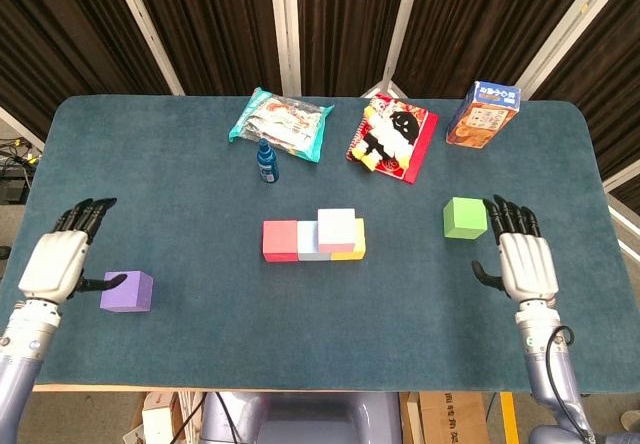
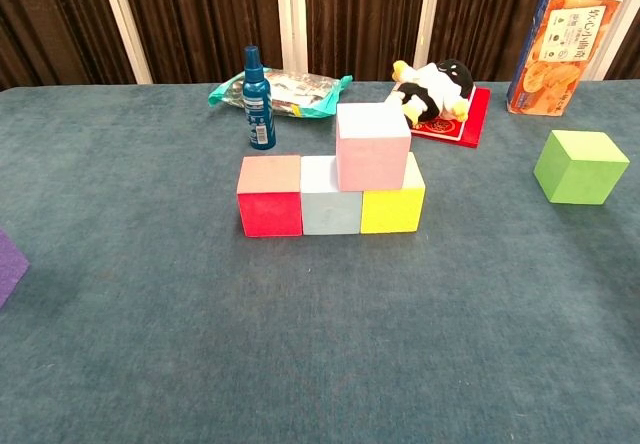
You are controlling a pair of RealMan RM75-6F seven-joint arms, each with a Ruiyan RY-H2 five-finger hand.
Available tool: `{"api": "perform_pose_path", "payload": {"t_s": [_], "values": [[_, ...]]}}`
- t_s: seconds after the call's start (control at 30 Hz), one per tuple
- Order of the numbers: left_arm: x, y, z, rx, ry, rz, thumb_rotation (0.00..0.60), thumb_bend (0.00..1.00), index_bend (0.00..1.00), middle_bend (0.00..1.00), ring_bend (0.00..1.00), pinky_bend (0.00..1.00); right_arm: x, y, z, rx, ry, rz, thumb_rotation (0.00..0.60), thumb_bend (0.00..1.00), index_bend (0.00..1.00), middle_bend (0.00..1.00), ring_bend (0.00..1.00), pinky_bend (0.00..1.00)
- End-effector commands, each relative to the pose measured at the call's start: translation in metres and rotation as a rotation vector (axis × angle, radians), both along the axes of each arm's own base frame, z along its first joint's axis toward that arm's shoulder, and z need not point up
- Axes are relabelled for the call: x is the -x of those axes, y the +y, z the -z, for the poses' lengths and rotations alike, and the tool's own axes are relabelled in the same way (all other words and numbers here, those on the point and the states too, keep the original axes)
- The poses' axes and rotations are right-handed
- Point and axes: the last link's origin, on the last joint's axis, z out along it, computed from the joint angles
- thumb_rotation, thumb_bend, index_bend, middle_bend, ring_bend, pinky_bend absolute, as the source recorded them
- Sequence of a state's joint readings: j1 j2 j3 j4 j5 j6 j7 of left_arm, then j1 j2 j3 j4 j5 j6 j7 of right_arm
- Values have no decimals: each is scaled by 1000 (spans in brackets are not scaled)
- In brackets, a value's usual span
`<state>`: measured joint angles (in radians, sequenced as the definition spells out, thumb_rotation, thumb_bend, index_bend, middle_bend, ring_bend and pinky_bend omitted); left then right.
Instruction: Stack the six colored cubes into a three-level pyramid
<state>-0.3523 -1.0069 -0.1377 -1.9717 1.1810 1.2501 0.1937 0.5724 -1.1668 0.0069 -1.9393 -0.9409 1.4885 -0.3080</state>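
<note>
Already the base row stands mid-frame: red cube [image 1: 280,241], pale blue cube [image 2: 330,195] and yellow cube [image 2: 392,208] touching in a line, with the pink cube [image 1: 337,230] on top, toward the yellow end. Two cubes lie loose. The green cube [image 1: 465,218] sits at right of centre, just up and left of the right hand [image 1: 522,260], which is empty with fingers spread. The purple cube [image 1: 127,291] lies at lower left, just right of the left hand [image 1: 58,262], likewise released and flat. Each hand is nearest its own cube; purple looks the likelier next pick.
</note>
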Motion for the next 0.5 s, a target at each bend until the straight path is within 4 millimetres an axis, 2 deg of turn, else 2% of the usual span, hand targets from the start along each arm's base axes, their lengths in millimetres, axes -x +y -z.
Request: {"api": "perform_pose_path", "payload": {"t_s": [0.03,0.17,0.5], "values": [[3,-6,11,53,31,-21,600,85,0,174,55,94,1,-2,-3,5,-22,-3,600,321,0,0,0,0],[7,-12,18,103,67,-38,600,85,0,231,66,108,1,-3,-2,0,-40,0,600,320,0,0,0,0],[35,-22,20,172,253,-65,600,85,0,207,66,108,2,-3,-2,-13,-67,-1,600,321,0,0,0,0]]}}
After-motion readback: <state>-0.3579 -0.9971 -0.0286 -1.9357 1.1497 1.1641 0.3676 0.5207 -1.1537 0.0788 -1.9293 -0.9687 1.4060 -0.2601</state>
